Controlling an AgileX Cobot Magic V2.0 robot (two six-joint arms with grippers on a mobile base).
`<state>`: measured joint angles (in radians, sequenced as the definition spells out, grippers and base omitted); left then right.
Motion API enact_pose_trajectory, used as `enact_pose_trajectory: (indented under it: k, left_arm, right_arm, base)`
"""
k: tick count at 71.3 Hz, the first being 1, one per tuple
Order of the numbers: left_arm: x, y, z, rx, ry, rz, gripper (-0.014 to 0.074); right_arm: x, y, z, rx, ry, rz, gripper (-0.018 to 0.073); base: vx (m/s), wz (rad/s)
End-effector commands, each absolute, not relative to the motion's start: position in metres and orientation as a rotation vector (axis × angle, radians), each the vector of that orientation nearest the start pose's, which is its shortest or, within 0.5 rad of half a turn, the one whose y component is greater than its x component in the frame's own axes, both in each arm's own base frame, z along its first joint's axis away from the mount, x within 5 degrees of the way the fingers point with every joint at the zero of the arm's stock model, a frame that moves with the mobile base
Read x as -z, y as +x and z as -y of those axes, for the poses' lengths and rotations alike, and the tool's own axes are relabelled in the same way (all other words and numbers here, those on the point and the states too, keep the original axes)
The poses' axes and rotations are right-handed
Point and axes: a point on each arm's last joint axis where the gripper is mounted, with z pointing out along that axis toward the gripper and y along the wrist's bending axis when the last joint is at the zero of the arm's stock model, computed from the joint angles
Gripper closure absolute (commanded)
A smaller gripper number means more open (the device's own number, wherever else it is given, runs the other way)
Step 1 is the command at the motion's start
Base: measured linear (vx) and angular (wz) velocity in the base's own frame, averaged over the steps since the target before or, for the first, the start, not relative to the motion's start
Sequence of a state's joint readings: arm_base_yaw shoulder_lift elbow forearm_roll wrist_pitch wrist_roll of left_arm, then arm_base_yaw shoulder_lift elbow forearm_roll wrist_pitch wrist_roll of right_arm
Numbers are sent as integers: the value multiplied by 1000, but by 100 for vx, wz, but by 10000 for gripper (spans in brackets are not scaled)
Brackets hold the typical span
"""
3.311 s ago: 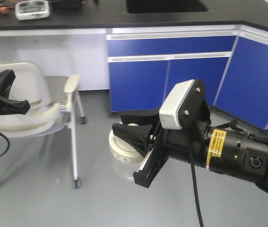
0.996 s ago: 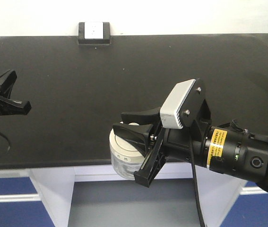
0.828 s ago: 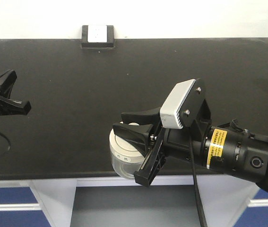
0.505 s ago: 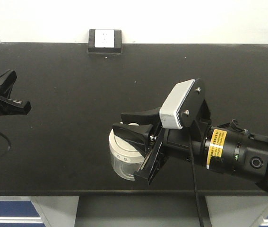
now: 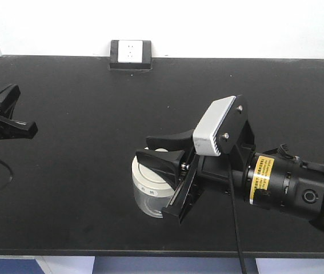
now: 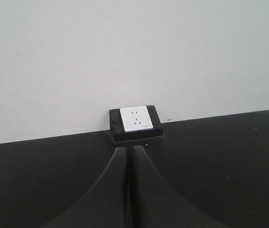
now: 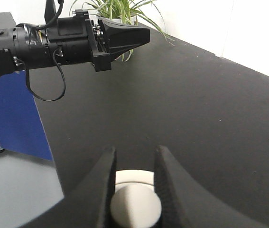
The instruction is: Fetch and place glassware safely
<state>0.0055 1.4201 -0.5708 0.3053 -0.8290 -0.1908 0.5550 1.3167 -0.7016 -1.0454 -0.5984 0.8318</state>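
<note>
Our right gripper [image 5: 150, 149] is closed down narrow on the knob [image 7: 135, 209] of the cream lid [image 5: 143, 176], gripping the glass jar [image 5: 149, 201] by it. The jar is over the black countertop [image 5: 82, 171], near its front edge; we can't tell if its base touches. Our left gripper [image 6: 128, 154] has its fingers pressed together with nothing between them, and faces the wall socket [image 6: 135, 118].

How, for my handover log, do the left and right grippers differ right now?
The right gripper is shut on the glass jar by its lid knob; the left gripper is shut on nothing. The right sits mid-view over the black counter; the left is far to the side. Both are black, two-fingered.
</note>
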Motion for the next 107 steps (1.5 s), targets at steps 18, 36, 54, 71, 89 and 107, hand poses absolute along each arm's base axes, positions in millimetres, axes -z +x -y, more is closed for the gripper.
enact_pose_trajectory:
  k: [18, 36, 54, 71, 89, 107]
  left_arm:
    - [-274, 279, 19, 164, 174, -1402, 594]
    - [-274, 279, 19, 164, 174, -1402, 594]
    - [-274, 279, 19, 164, 174, -1402, 594]
    - [-274, 279, 19, 164, 174, -1402, 594]
    - [-274, 279, 19, 164, 174, -1402, 594]
    - [-274, 279, 19, 164, 174, -1402, 594]
  right_arm:
    - [-306, 204, -182, -813, -910, -1428, 559]
    - [-306, 204, -182, -813, -910, -1428, 559]
    - [-306, 204, -182, -813, -910, -1428, 559]
    - [-306, 204, -182, -813, -910, -1428, 559]
    - [-306, 204, -182, -813, -910, -1428, 559]
    - [-307, 204, -182, -814, -910, -1427, 559]
  base:
    - [6, 1]
    - [5, 0]
    - [4, -1]
    - [3, -1]
    - [2, -1]
    - [0, 0]
